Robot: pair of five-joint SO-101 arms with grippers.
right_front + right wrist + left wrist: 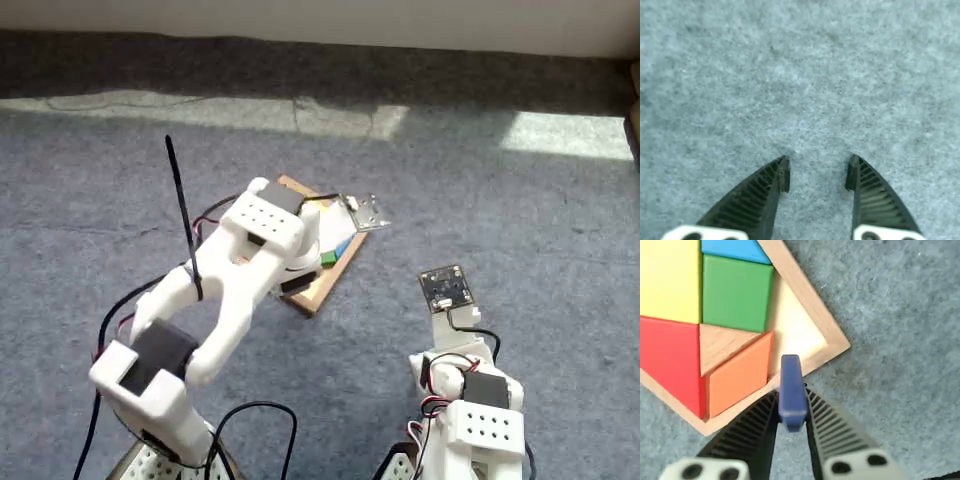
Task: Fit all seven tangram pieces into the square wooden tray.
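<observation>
Evidently the left gripper (791,396) is clamped on a dark blue piece (791,387), held on edge just over the bare corner gap (796,330) of the wooden tray (812,315), probably so it can drop in beside the green piece (735,292). Well apart, the right gripper (817,174) hangs with its jaws spread over grey carpet (790,75).

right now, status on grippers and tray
Left gripper shut on blue tangram piece, at tray, by open corner slot. Right gripper open over carpet. Slot unobstructed.
</observation>
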